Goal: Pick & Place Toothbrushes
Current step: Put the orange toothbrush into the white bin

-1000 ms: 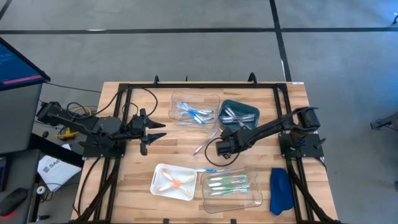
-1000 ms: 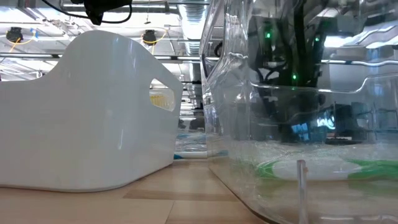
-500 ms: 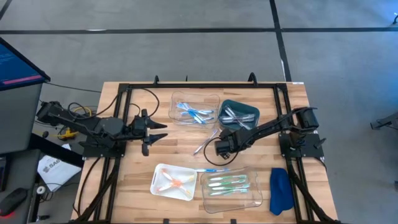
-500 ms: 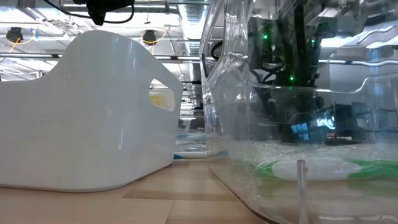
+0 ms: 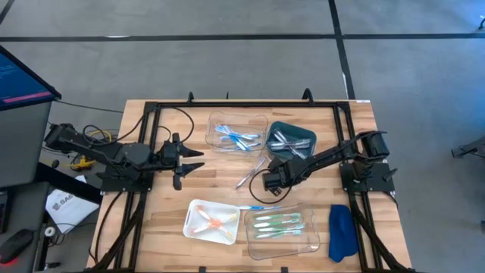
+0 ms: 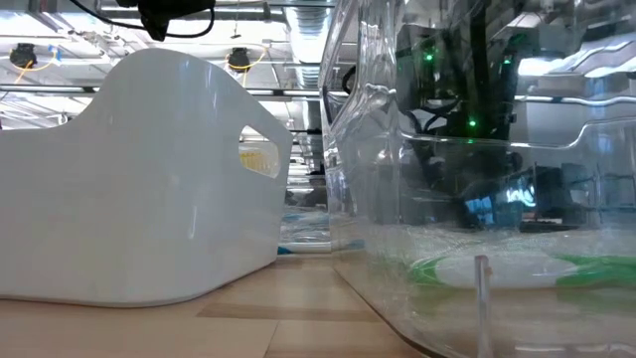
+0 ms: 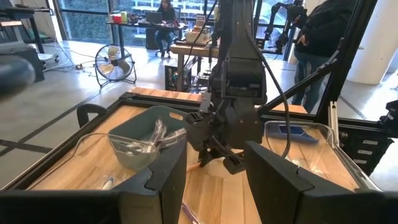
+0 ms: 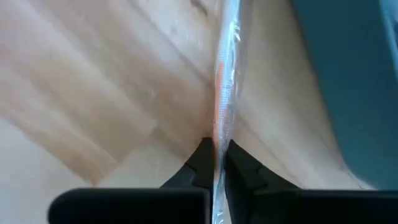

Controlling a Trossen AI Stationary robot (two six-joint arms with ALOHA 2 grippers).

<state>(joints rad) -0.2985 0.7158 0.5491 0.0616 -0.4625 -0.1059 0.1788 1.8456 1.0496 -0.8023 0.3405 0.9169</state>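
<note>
Right gripper [image 8: 214, 163] clamped on thin clear-wrapped orange-pink toothbrush [image 8: 222, 93]; shallow tip pinch, could slip out when lifted.

The right arm reaches in low from its side toward the middle of the bench, and the right gripper [image 5: 267, 180] sits down at the surface with its jaws pinched together, almost touching at the tips. The left arm lies stretched out level along its own side, the left gripper [image 5: 194, 158] pointing inward, jaws spread apart.
</note>
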